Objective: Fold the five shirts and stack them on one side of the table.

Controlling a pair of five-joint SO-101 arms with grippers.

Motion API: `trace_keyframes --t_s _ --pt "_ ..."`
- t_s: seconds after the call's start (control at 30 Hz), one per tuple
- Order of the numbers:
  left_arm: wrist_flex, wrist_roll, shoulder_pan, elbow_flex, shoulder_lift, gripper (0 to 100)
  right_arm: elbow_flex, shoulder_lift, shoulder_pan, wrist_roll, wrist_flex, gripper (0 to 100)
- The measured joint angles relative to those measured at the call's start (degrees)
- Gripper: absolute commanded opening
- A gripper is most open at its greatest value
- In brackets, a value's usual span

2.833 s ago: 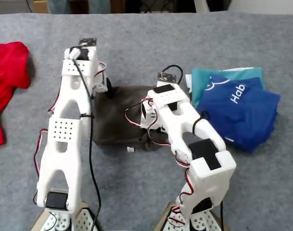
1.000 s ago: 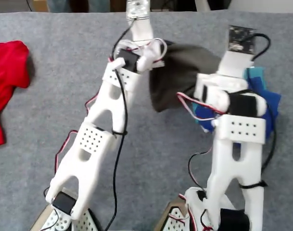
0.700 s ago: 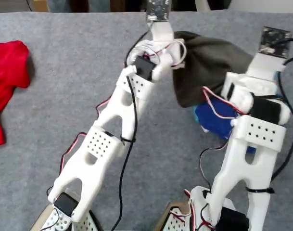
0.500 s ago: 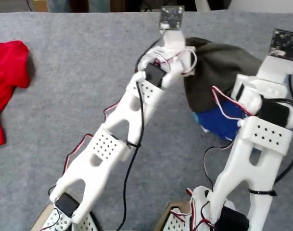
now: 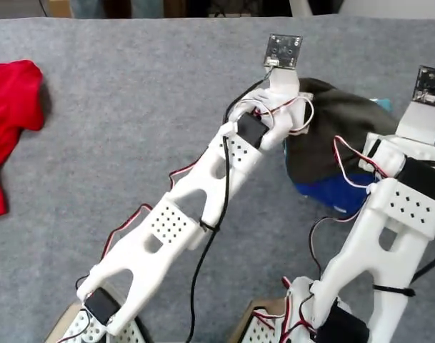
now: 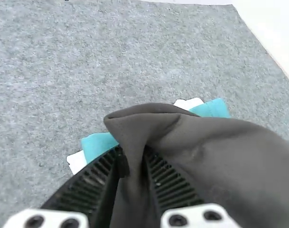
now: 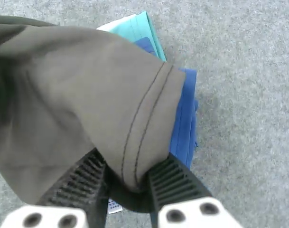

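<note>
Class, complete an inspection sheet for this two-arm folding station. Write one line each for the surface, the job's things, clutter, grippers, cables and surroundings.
Surface: grey felt-like table cover, no damage seen.
Job's things: dark shirt held up over the blue shirt, which lies on the teal shirt; red shirt lies crumpled at the table's left edge.
Clutter: nothing seen.
Grippers: left gripper and right gripper are each clamped on a fold of the dark shirt.
Cables: loose wires run along both arms; none seen caught in cloth.
Surroundings: a pale strip lies beyond the table edge; what it is cannot be told.
</note>
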Motion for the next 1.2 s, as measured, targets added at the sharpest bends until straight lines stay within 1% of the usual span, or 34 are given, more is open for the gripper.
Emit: trace_keyframes --t_s 0.07,0.1,0.2,0.27,0.33,0.4,0.43,0.6,0.67,0.73,0.83,0.87,0.93,0.97,1.07,1.2 --pt "0.0 0.0 0.0 0.0 0.0 7 0.0 0.0 0.0 0.0 0.0 2.3" --pt "0.0 0.0 0.0 0.0 0.0 10 0.0 0.0 0.0 0.0 0.0 4.6" --pt "1.23 0.18 0.0 0.0 0.0 15 0.0 0.0 0.7 0.18 0.62 17.7" --pt "2.81 1.49 0.0 0.0 0.0 16 0.0 0.0 1.58 0.09 1.76 27.5" --pt "4.22 2.2 0.0 0.0 0.0 16 0.0 0.0 2.11 0.0 2.73 35.2" --pt "5.36 2.46 0.0 0.0 0.0 16 0.0 0.0 2.2 0.0 3.78 39.9" --pt "5.71 2.46 0.0 0.0 0.0 16 0.0 0.0 2.2 0.0 4.13 40.6" --pt "7.91 2.46 -0.79 0.0 -0.97 16 0.0 0.0 2.2 0.0 4.48 40.6" --pt "9.41 2.46 -1.67 0.0 -2.46 16 0.0 0.0 2.2 0.0 4.48 37.5" --pt "10.81 2.46 -2.73 0.0 -3.78 16 0.0 0.0 2.2 0.0 4.48 27.6" --pt "12.31 2.46 -4.22 0.0 -4.31 16 0.09 0.0 2.2 0.0 2.46 3.2" --pt "12.84 2.46 -4.75 0.0 -4.31 16 0.62 0.0 2.2 0.0 0.97 1.0" --pt "14.33 2.46 -5.71 0.0 -4.31 16 1.76 0.0 1.67 0.0 -3.16 6.8" --pt "15.03 2.46 -6.07 0.0 -4.31 16 2.46 0.0 1.23 0.0 -5.1 6.7" --pt "17.41 2.46 -7.12 0.0 -4.4 16 3.6 2.29 1.14 -0.09 -9.49 1.2" --pt "20.75 1.85 -9.14 0.0 -4.4 16 5.71 11.78 1.14 -3.43 -17.14 2.1"
